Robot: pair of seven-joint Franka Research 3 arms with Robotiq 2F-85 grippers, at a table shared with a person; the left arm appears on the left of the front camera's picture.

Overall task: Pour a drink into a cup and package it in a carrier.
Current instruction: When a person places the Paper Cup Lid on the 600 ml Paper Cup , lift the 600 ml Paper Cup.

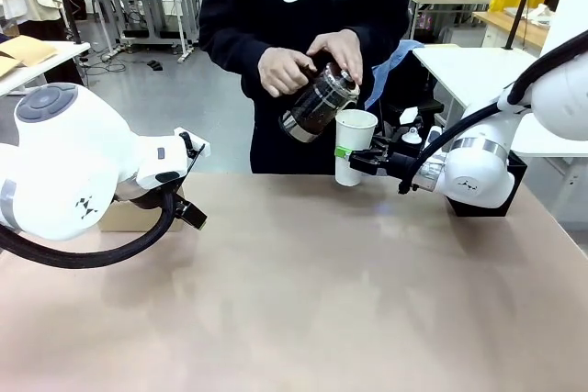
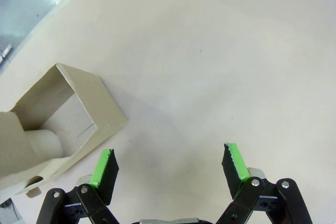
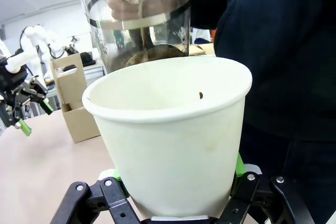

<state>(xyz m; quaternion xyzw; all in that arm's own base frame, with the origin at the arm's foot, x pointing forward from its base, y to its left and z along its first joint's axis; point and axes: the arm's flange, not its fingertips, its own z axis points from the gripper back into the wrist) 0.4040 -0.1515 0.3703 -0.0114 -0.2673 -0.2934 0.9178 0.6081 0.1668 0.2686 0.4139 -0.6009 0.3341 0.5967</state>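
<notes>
My left fingers (image 2: pixel 105 174) hang spread wide over bare worktop (image 1: pixel 303 300), gripping nothing, green pads well apart. Just beside them, at the worktop's left side, stands the carrier (image 2: pixel 102 106), brown cardboard with its slots open upward. I judge these fingers wait here so they are close to the carrier once the cup is full.

Toward the middle, at the far edge, a person in a dark top holds a glass carafe (image 1: pixel 317 103) in both hands (image 1: pixel 285 71) and tilts it steeply, spout down. The drink (image 1: pixel 312 109), dark brown, sits low inside the glass. The spout hangs right over the rim of the cup (image 1: pixel 352 144). I cannot tell whether liquid is flowing, and the inside of the cup is hidden from me.

To the right, my right fingers (image 1: pixel 344 151) are clamped on the cup, one pad on each side of its lower wall. They keep the white paper cup upright and raised near the far edge, lidless. I judge the grip sits low so the rim is free for the pour and the light cup cannot tip
</notes>
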